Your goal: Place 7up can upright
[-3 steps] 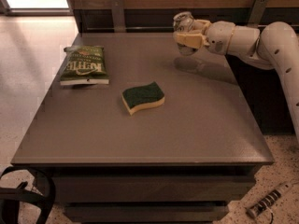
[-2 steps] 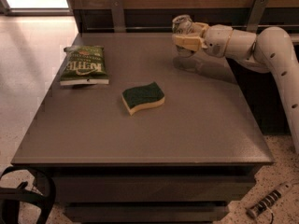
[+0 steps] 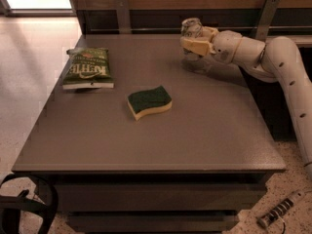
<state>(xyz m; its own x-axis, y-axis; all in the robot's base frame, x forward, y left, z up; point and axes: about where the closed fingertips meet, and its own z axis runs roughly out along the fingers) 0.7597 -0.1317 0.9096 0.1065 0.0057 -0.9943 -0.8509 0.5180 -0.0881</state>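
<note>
A: Okay, which step?

B: Placing. The robot's pale two-finger hand (image 3: pixel 196 37) is at the far right of the dark grey flat surface (image 3: pixel 195 130), closed around the small silvery metal 7up can (image 3: pixel 191 27). The can sits in the grip above the surface, not touching it as far as I can judge. A shadow lies right under it.

A: Upright?

B: Roughly, silvery end up. Can't be sure of the tilt.

A: Next move?

B: I'd say lower straight down until the base meets the surface, keeping the axis vertical. Then open up and back off without clipping it. Risk: release while tilted and it tips or rolls.

A: Any text?

B: Can label is unreadable. The flat green foil snack bag (image 3: pixel 88 68) at far left has white block letters, looks like "KETTLE", not certain. The green-topped yellow wavy sponge (image 3: pixel 149 101) in the middle, well apart from the can, has no writing.
</note>
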